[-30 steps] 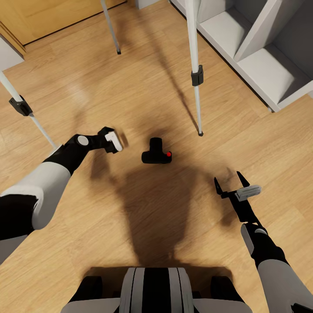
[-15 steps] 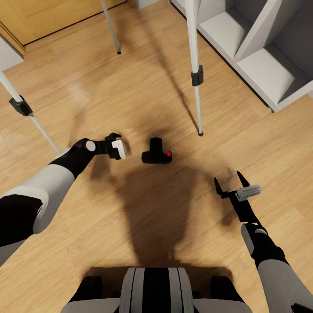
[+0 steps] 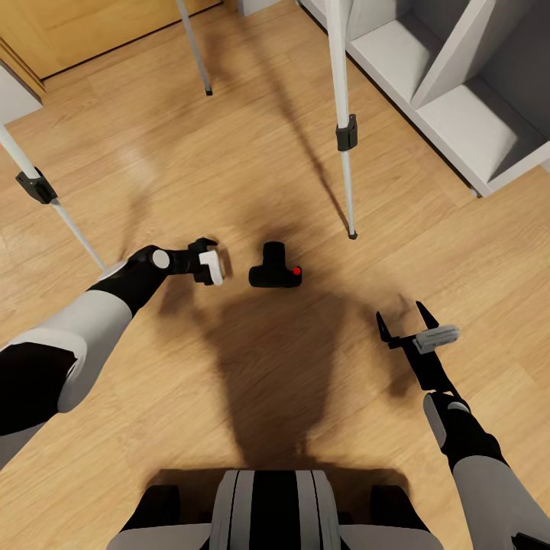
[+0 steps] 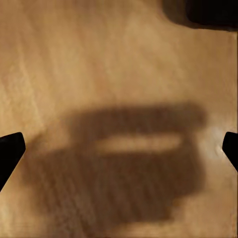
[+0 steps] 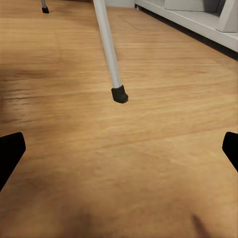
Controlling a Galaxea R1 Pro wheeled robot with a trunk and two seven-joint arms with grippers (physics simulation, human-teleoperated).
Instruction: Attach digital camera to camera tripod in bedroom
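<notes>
The open left gripper hovers at nine o'clock of the small matte-black boxy digital camera lying on the light wood plank floor, and should centre over its body before closing.

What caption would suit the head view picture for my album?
Left tool hovers beside the digital camera on the wood floor, between the camera tripod legs.

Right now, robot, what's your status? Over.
Left tool open beside small matte-black boxy camera, not touching. Right tool open, empty. Silver-white tripod leg stands past camera.
</notes>
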